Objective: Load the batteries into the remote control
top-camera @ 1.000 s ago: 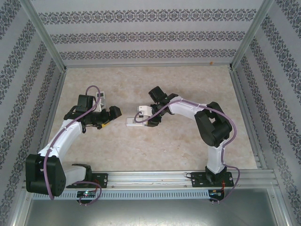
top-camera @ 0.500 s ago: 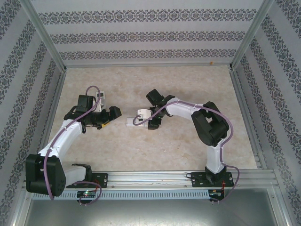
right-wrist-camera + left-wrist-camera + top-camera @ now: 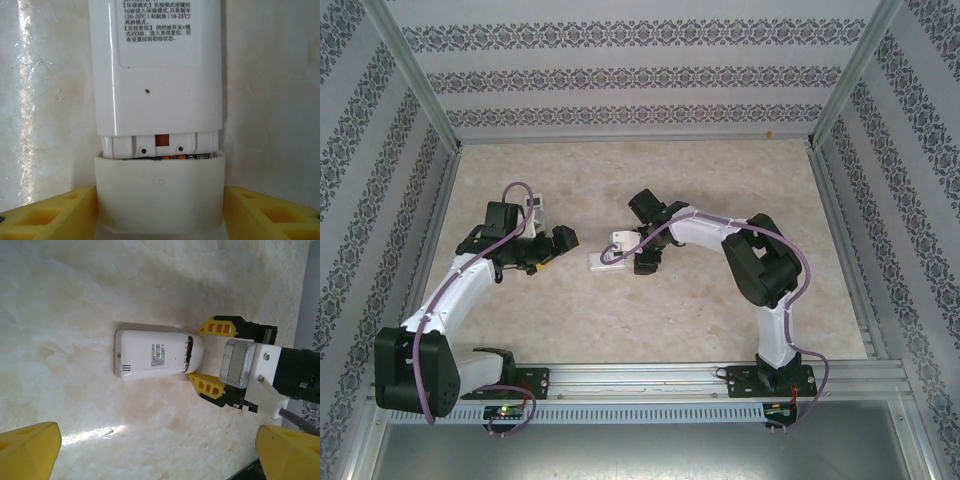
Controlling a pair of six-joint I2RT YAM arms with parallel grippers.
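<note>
Right jaws sit at the remote [image 3: 157, 75]'s cover end, one yellow finger [image 3: 50, 215] on each side of the white cover [image 3: 159, 192], about as wide apart as the cover. The fingers look to be right against its sides, but I cannot tell whether they press it or stand just off it. The remote lies flat on the counter [image 3: 720, 180], back side up, and runs lengthwise straight out ahead of the right jaws with its printed label [image 3: 160, 35] farther out. The cover is not fully home, leaving a slit between it and the remote body just ahead of the right fingers. The batteries [image 3: 175, 157] show in that slit as dark and coppery-orange slivers inside the compartment; I cannot tell how many there are. Left jaws are spread wide with nothing between them, fingers [image 3: 25, 450] at the near corners of the left wrist view. They hang well above bare counter. The remote is out ahead of the left jaws, apart from them, with its plain end the nearer one and its cover end pointing away toward the right jaws.
</note>
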